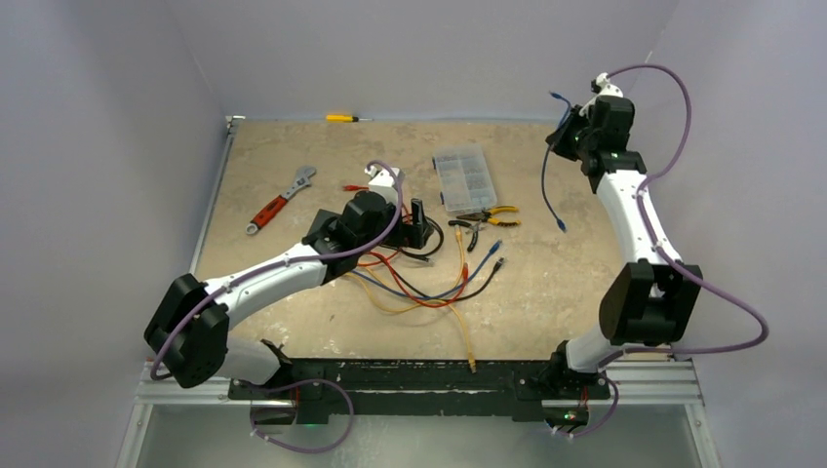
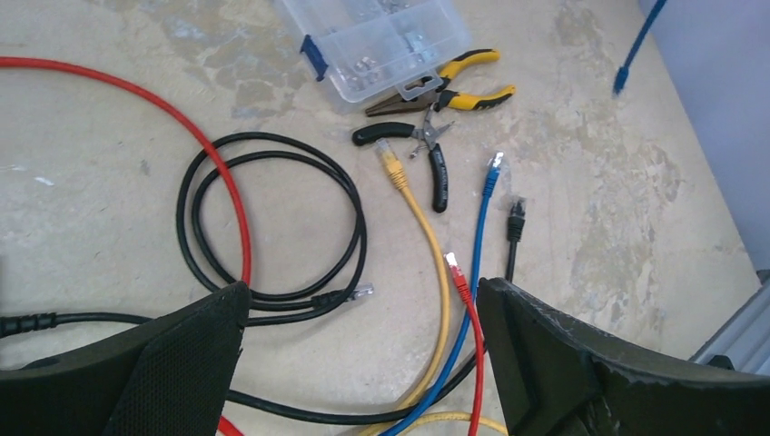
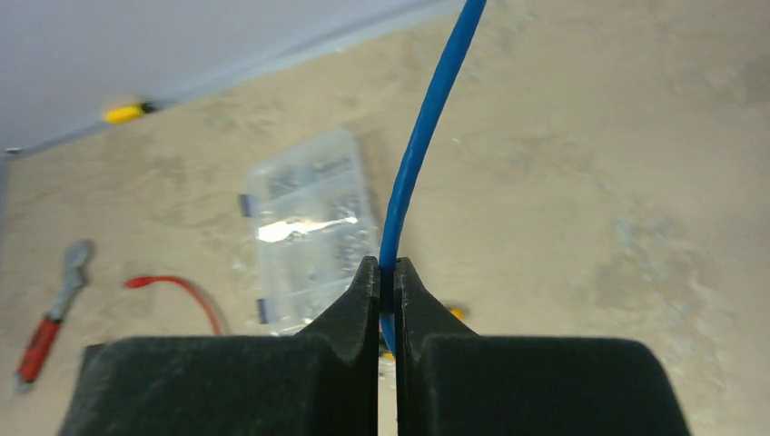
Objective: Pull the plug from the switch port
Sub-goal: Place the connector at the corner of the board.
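My right gripper (image 1: 559, 136) is raised at the back right and shut on a blue cable (image 1: 543, 180); in the right wrist view the jaws (image 3: 388, 268) pinch the cable (image 3: 427, 118). Its plug end hangs free above the table (image 2: 621, 82). My left gripper (image 1: 424, 226) is open and empty, raised well above a tangle of cables (image 1: 419, 288); its wide jaws (image 2: 363, 289) have nothing between them, and loose red (image 2: 454, 268), yellow (image 2: 390, 162), blue (image 2: 493, 166) and black (image 2: 516, 216) plugs lie on the table beyond. The switch lies under the left arm; I cannot tell it apart from the black wrist.
A clear organiser box (image 1: 462, 179) stands at the back centre, with yellow-handled pliers (image 1: 495, 214) and black cutters (image 1: 466, 231) beside it. A red-handled wrench (image 1: 280, 200) lies at the left. A yellow screwdriver (image 1: 346, 118) lies at the back edge. Walls close both sides.
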Motion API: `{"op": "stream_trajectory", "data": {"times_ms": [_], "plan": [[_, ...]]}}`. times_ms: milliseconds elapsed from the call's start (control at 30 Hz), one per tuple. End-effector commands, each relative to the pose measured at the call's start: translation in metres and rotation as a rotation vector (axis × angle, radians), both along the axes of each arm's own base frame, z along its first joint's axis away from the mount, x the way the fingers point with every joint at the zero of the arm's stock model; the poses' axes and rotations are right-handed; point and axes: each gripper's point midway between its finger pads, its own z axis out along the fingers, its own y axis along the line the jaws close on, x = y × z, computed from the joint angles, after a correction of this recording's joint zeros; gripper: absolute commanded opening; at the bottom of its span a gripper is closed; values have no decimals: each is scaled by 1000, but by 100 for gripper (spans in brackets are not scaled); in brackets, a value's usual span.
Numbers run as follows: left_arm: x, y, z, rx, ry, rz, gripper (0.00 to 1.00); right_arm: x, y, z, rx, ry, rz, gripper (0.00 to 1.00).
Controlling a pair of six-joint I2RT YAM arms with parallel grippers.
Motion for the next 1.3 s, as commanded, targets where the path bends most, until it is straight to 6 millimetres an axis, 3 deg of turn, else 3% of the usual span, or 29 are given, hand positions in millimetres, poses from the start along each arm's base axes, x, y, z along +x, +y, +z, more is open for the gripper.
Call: {"op": "stream_trajectory", "data": {"times_ms": [0, 333, 500, 767, 967, 1067, 1267], "plan": [[3, 17, 7, -28, -15, 47, 96, 3, -37, -24, -143, 105, -141, 0], [-6, 22, 2, -101, 29, 14, 97, 20, -33, -138, -138, 372, -85, 0], [-9, 28, -1, -151, 54, 3, 98, 28, -42, -165, -168, 435, -115, 0], [-18, 41, -13, -168, 96, 1, 98, 61, -56, -148, -217, 412, -169, 0], [-26, 49, -18, -183, 115, 13, 98, 65, -62, -142, -223, 424, -207, 0], [-28, 51, -18, -187, 112, 17, 99, 65, -60, -131, -210, 392, -204, 15], [-27, 52, -20, -189, 117, 17, 99, 61, -48, -96, -169, 282, -159, 56]]}}
